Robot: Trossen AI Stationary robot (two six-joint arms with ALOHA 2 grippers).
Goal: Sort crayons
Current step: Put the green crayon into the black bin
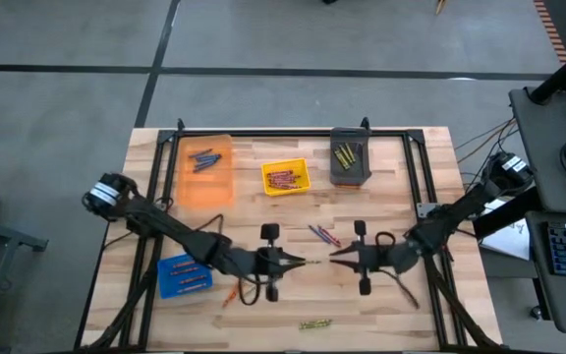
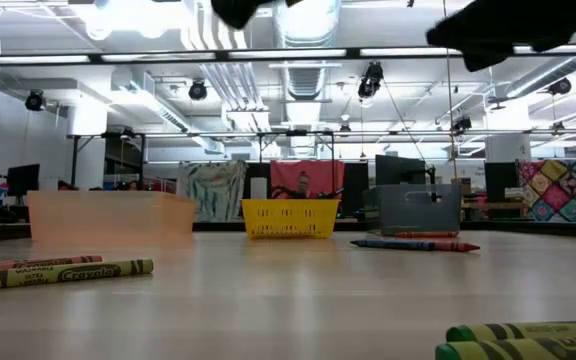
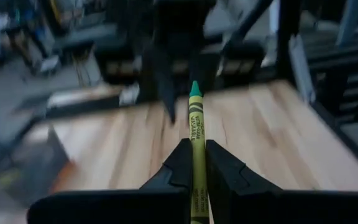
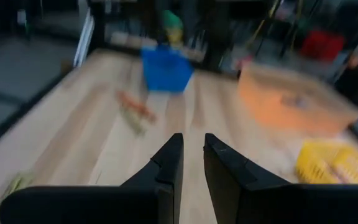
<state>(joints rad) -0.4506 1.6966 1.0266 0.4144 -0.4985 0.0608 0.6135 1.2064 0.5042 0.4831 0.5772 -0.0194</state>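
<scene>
- My left gripper (image 3: 194, 163), mid-bench: fingers clamped on a thin yellow-green wax crayon (image 3: 196, 134).
- My right gripper (image 4: 193, 163), facing it: fingers slightly apart, holding nothing.
- Orange plastic bin (image 1: 207, 177), far-left: blue crayons (image 1: 202, 158).
- Yellow plastic bin (image 1: 286, 178): red crayons (image 1: 281, 179).

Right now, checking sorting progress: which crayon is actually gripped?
The green-tipped crayon, clamped roughly level between the left gripper fingers; all others lie loose or binned.

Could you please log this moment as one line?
left gripper: shut on green crayon | right gripper: open, empty | both mid-table
</scene>
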